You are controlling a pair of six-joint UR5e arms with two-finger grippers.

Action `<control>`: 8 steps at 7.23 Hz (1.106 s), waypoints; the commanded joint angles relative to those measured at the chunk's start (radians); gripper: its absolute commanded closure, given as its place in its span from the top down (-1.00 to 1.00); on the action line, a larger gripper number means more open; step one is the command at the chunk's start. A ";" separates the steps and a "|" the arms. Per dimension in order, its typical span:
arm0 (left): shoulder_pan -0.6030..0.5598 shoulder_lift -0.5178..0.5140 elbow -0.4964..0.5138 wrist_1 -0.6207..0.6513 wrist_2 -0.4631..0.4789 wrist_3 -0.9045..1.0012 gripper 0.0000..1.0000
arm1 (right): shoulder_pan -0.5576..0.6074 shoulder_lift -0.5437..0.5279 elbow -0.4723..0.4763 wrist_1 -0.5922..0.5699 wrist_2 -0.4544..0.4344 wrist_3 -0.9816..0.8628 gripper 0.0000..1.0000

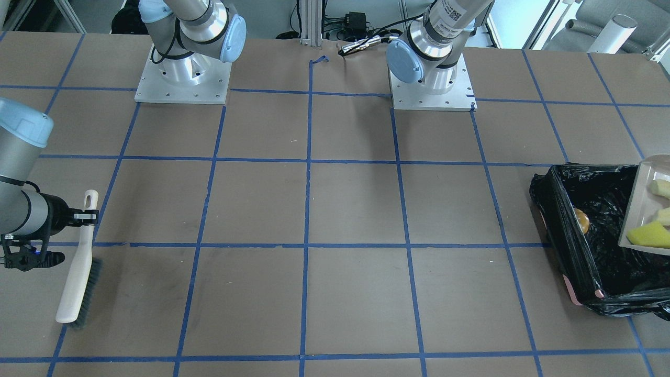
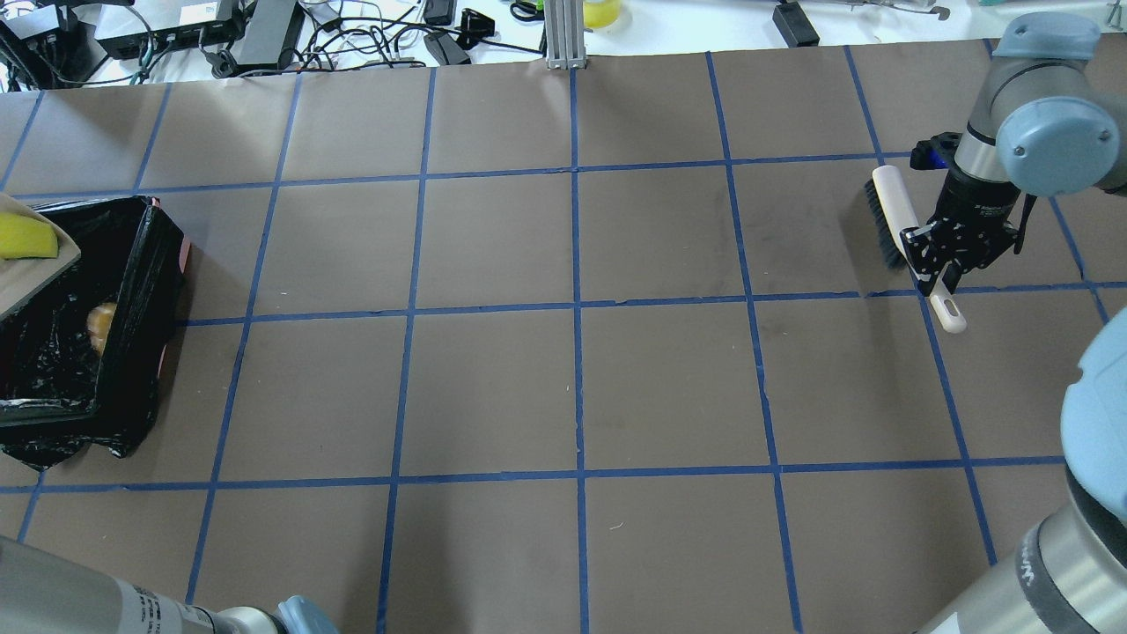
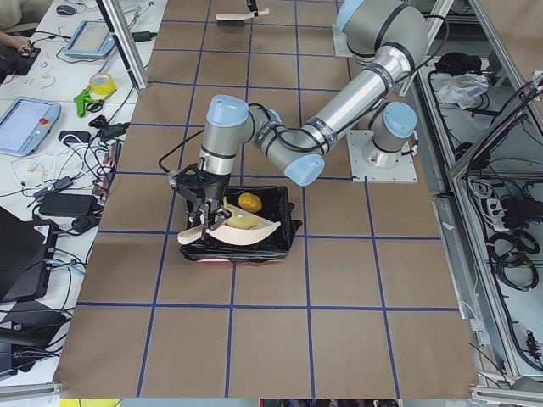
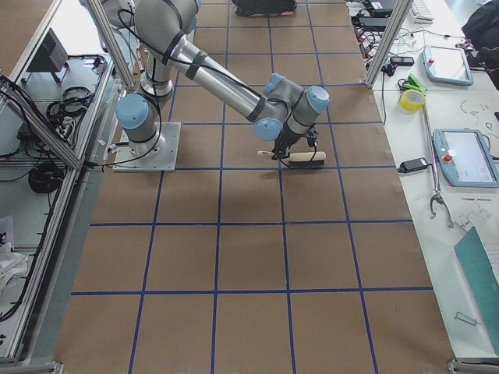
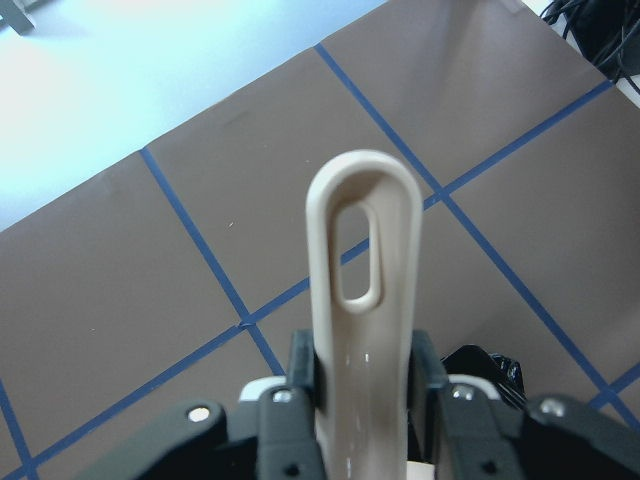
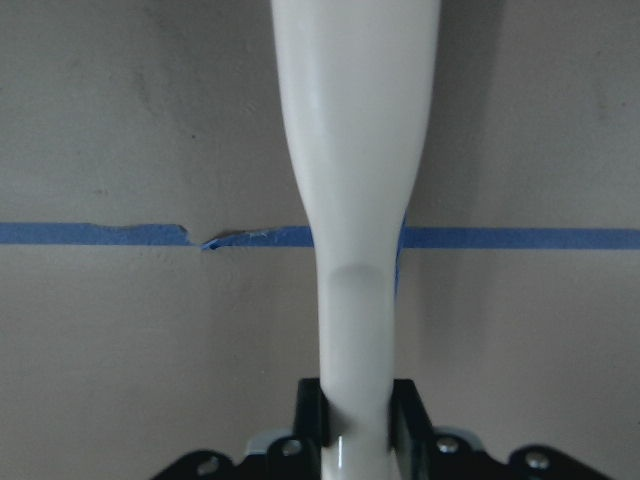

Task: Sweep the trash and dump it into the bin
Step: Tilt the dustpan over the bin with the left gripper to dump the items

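The bin (image 1: 562, 207), lined with a black bag, stands at the table's end; it also shows in the overhead view (image 2: 145, 264). The amber blob (image 1: 581, 220) lies inside it. My left gripper (image 5: 365, 372) is shut on the handle of the beige dustpan (image 1: 641, 201), held tilted over the bin. The yellow sponge wedge (image 1: 649, 235) and the cream piece (image 1: 662, 188) lie on the pan. My right gripper (image 2: 946, 264) is shut on the handle of a white brush (image 2: 896, 220), whose bristles rest on the table at the far end from the bin.
The table is brown paper with a blue tape grid. Both arm bases (image 1: 183, 78) stand at the robot's edge. Cables and boxes (image 2: 264, 35) lie beyond the far edge. The bin's pink rim (image 1: 574, 294) shows at a corner.
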 commanded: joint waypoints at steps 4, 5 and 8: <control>-0.004 0.006 -0.033 0.130 0.056 0.093 -1.00 | 0.000 0.007 -0.001 -0.016 0.009 0.002 0.53; -0.004 0.003 -0.033 0.170 0.054 0.116 -1.00 | 0.000 0.006 -0.002 -0.016 0.009 0.007 0.56; -0.063 0.030 -0.027 0.172 0.053 0.133 -1.00 | 0.000 -0.023 -0.021 -0.010 0.011 -0.004 0.74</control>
